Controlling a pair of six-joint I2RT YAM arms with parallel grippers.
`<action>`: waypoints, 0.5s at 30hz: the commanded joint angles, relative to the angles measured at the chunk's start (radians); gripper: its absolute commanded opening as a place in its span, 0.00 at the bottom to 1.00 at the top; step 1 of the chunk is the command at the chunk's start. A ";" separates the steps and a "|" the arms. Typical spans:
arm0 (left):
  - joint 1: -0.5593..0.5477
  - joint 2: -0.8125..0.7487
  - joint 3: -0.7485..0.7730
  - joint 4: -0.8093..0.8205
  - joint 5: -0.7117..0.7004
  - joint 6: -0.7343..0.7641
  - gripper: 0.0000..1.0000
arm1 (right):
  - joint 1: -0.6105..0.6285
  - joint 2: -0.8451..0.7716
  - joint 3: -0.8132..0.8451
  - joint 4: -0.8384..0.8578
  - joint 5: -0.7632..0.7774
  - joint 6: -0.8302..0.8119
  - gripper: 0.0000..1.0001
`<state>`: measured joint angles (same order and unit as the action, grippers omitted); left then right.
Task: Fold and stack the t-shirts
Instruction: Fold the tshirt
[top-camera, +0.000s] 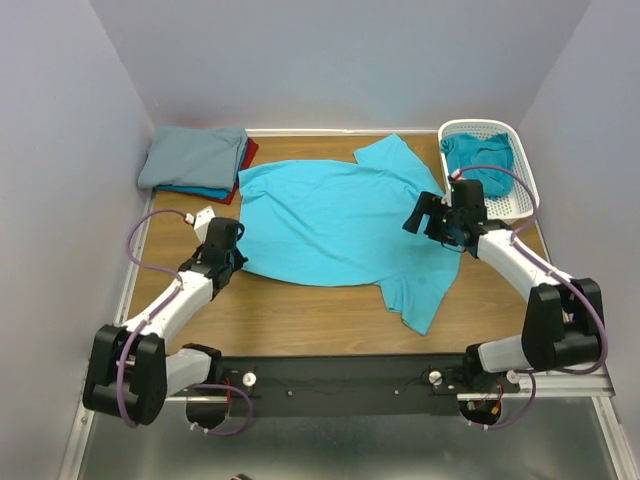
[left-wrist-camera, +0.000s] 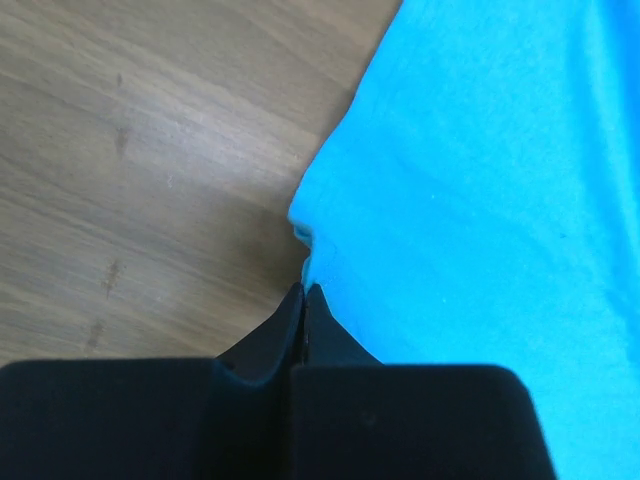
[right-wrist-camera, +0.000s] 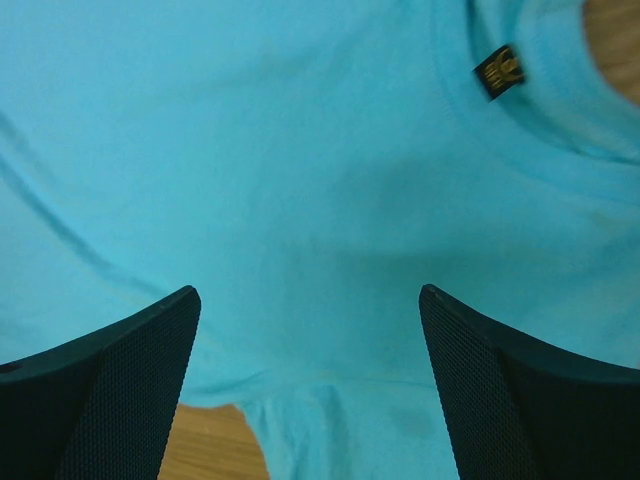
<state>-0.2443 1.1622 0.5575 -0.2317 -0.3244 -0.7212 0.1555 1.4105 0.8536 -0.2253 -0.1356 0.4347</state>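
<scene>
A bright turquoise t-shirt (top-camera: 335, 215) lies spread flat across the middle of the table. My left gripper (top-camera: 232, 258) is at its near-left corner. In the left wrist view the gripper (left-wrist-camera: 303, 295) is shut, pinching the puckered edge of the turquoise t-shirt (left-wrist-camera: 480, 180). My right gripper (top-camera: 420, 215) hovers over the shirt's right side near the collar. In the right wrist view it (right-wrist-camera: 310, 295) is open wide and empty above the cloth (right-wrist-camera: 300, 150), with the collar label (right-wrist-camera: 497, 70) at the upper right. A deeper teal t-shirt (top-camera: 480, 160) lies in the basket.
A stack of folded t-shirts (top-camera: 195, 155) sits at the back left, grey-blue on top with red and blue beneath. A white lattice basket (top-camera: 520, 195) stands at the back right, close behind my right arm. Bare wooden table (top-camera: 300, 315) shows along the near edge.
</scene>
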 joint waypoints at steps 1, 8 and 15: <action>-0.003 -0.056 -0.024 0.069 -0.076 0.034 0.00 | 0.070 -0.056 -0.056 -0.043 -0.029 0.004 0.96; -0.003 -0.136 -0.056 0.120 -0.068 0.046 0.00 | 0.237 -0.174 -0.116 -0.219 0.105 0.071 0.93; -0.004 -0.206 -0.103 0.195 -0.015 0.062 0.00 | 0.364 -0.334 -0.206 -0.319 0.057 0.194 0.85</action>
<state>-0.2443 0.9829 0.4725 -0.1032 -0.3470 -0.6769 0.4747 1.1221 0.6952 -0.4572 -0.0799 0.5411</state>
